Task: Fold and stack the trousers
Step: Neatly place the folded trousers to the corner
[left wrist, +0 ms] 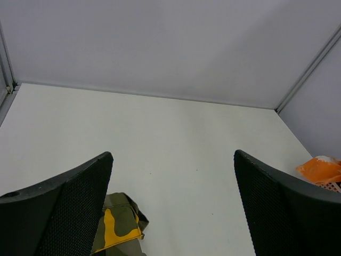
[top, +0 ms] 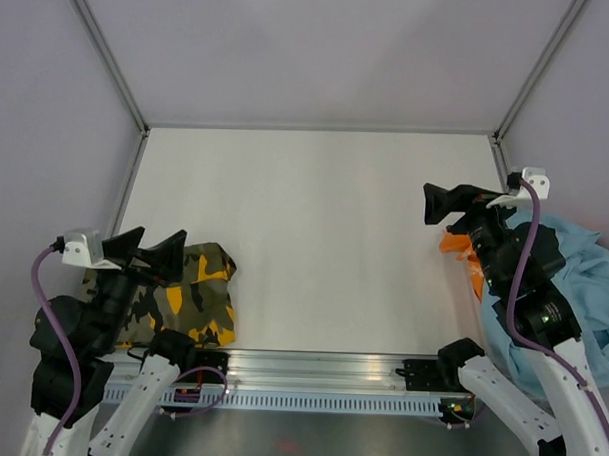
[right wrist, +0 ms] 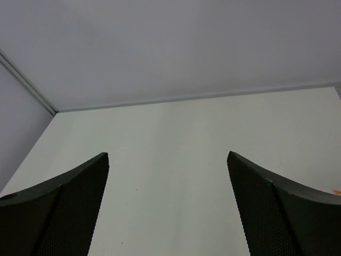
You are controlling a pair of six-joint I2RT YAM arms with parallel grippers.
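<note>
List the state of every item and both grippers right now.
trousers: folded into a compact bundle, near-left corner of the table, not gripped
left gripper: jaws open, empty, above the trousers
right gripper: jaws open, empty
light-blue garment: crumpled, at the table's right edge
orange garment: crumpled, partly hidden by the right arm

Trousers (top: 194, 302) — camouflage, olive-grey with black and yellow-orange blotches — lie bunched in a compact, folded bundle at the near-left corner of my table (top: 314, 238).
</note>
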